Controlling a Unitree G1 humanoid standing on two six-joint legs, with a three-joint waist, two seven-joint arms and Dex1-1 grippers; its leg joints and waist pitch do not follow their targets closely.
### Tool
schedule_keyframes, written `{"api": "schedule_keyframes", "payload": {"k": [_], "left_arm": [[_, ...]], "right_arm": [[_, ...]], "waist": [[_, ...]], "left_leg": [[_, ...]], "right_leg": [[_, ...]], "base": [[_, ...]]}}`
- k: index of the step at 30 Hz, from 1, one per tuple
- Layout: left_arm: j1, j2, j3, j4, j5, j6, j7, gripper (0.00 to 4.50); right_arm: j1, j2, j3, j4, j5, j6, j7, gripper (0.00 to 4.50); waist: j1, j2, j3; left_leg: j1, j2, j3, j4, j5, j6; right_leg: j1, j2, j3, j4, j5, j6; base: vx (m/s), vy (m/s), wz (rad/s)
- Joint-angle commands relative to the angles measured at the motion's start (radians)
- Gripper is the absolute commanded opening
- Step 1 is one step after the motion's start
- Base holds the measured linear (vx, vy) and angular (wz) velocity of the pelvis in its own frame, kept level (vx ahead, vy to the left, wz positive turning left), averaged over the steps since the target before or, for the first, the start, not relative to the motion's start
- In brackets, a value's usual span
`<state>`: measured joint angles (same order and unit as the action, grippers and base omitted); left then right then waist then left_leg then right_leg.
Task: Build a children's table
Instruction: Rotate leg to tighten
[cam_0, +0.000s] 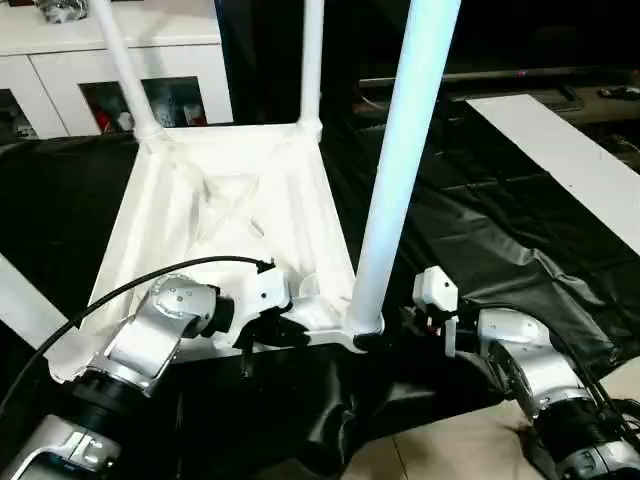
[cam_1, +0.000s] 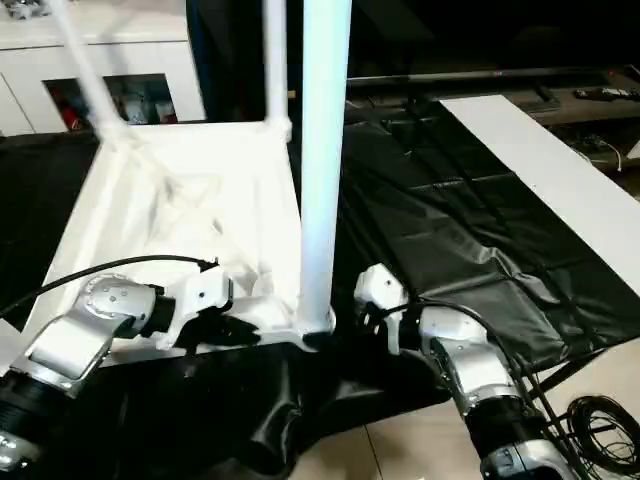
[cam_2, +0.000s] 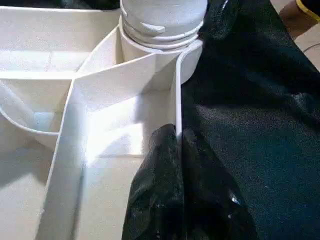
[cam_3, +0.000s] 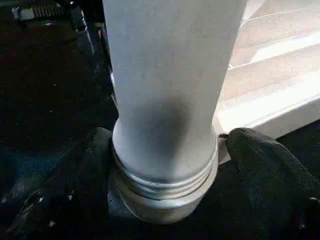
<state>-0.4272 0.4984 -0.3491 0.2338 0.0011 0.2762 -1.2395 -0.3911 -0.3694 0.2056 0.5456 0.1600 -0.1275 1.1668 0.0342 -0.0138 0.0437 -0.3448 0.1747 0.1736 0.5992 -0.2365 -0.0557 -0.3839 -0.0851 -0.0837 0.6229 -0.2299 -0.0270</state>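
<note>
I see the tabletop (cam_0: 225, 215) lying upside down on a black sheet (cam_0: 480, 250), its ribbed underside up. Four legs stand in its corner sockets: the near leg (cam_0: 400, 160) rises from the corner closest to me on the right, another stands at the near left corner, and two far legs (cam_0: 125, 60) (cam_0: 312, 60) stand at the back corners. At its foot I can see the near leg's threaded collar (cam_3: 165, 185) sitting in the socket (cam_2: 165, 55).

My left gripper (cam_2: 177, 145) is pinched on the tabletop's raised rim (cam_2: 176, 95), just beside that socket, one black finger on each side of the thin wall, nearly closed. My right gripper (cam_3: 165, 150) sits around the base of the near leg, its fingers (cam_3: 260, 160) spread wide, one on each side of the collar. I cannot tell whether they press the leg or only flank it.

Beyond the tabletop stands a white cabinet (cam_0: 60, 70) with glass doors. A long white board (cam_0: 570, 160) lies on the sheet to the right. Black cables (cam_1: 590, 415) lie coiled on the pale floor (cam_0: 450, 445) at the near right.
</note>
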Motion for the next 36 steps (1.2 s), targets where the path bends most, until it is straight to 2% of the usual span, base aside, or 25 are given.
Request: {"api": "schedule_keyframes", "payload": {"k": [1, 3, 6, 18, 24, 27, 29, 36], "left_arm": [[0.023, 0.008, -0.061, 0.024, 0.016, 0.009, -0.04, 0.0], [0.024, 0.01, -0.06, 0.021, 0.017, 0.009, -0.046, 0.0], [0.024, 0.009, -0.062, 0.023, 0.017, 0.011, -0.045, 0.0], [0.022, 0.011, -0.072, 0.028, 0.019, 0.012, -0.036, 0.0], [0.024, 0.011, -0.076, 0.025, 0.02, 0.016, -0.036, 0.0], [0.027, 0.012, -0.077, 0.023, 0.019, 0.016, -0.034, 0.0], [0.029, 0.013, -0.077, 0.022, 0.019, 0.016, -0.034, 0.0], [0.039, 0.017, -0.078, 0.012, 0.017, 0.023, -0.034, 0.0]], "right_arm": [[-0.023, -0.013, -0.01, 0.015, -0.007, -0.016, -0.01, 3.87], [-0.033, -0.005, -0.017, 0.034, -0.012, -0.035, -0.014, 3.87], [-0.033, 0.003, -0.025, 0.031, 0.003, -0.045, -0.012, 3.87], [-0.032, 0.016, -0.019, 0.042, 0.011, -0.091, 0.022, 3.87], [-0.037, 0.017, -0.013, 0.065, 0.005, -0.092, 0.031, 3.16], [-0.038, 0.018, -0.013, 0.072, 0.006, -0.095, 0.037, 3.05], [-0.04, 0.019, -0.014, 0.075, 0.008, -0.096, 0.038, 2.77], [-0.039, 0.027, -0.021, 0.081, 0.017, -0.092, 0.05, 2.66]], "waist": [[-0.003, 0.005, -0.043], [-0.003, 0.004, -0.041], [-0.003, 0.004, -0.04], [-0.003, 0.003, -0.042], [-0.002, 0.0, -0.044], [-0.002, -0.002, -0.044], [-0.002, -0.001, -0.044], [-0.001, -0.003, -0.047]], "left_leg": [[-0.006, 0.065, -0.017, -0.072, -0.029, 0.121], [-0.006, 0.065, -0.017, -0.072, -0.027, 0.129], [-0.006, 0.066, -0.017, -0.073, -0.042, 0.124], [-0.006, 0.066, -0.017, -0.07, -0.015, 0.137], [-0.005, 0.066, -0.017, -0.069, -0.014, 0.14], [-0.005, 0.066, -0.017, -0.069, -0.005, 0.145], [-0.006, 0.066, -0.017, -0.069, -0.008, 0.146], [-0.005, 0.065, -0.017, -0.066, 0.01, 0.152]], "right_leg": [[0.048, -0.075, 0.064, -0.063, 0.018, -0.3], [0.048, -0.075, 0.063, -0.063, 0.02, -0.303], [0.049, -0.076, 0.063, -0.066, -0.01, -0.298], [0.048, -0.074, 0.063, -0.062, 0.023, -0.304], [0.049, -0.076, 0.063, -0.062, 0.008, -0.302], [0.049, -0.075, 0.062, -0.06, 0.015, -0.303], [0.048, -0.076, 0.062, -0.061, 0.009, -0.302], [0.049, -0.076, 0.062, -0.058, 0.025, -0.304]], "base": [[0.0, 0.0, 0.0], [0.0, 0.0, 0.0], [0.0, 0.0, 0.0], [0.0, 0.0, 0.0], [0.0, 0.0, 0.0], [0.0, 0.0, 0.0], [0.0, 0.0, 0.0], [0.0, 0.0, 0.0]]}}
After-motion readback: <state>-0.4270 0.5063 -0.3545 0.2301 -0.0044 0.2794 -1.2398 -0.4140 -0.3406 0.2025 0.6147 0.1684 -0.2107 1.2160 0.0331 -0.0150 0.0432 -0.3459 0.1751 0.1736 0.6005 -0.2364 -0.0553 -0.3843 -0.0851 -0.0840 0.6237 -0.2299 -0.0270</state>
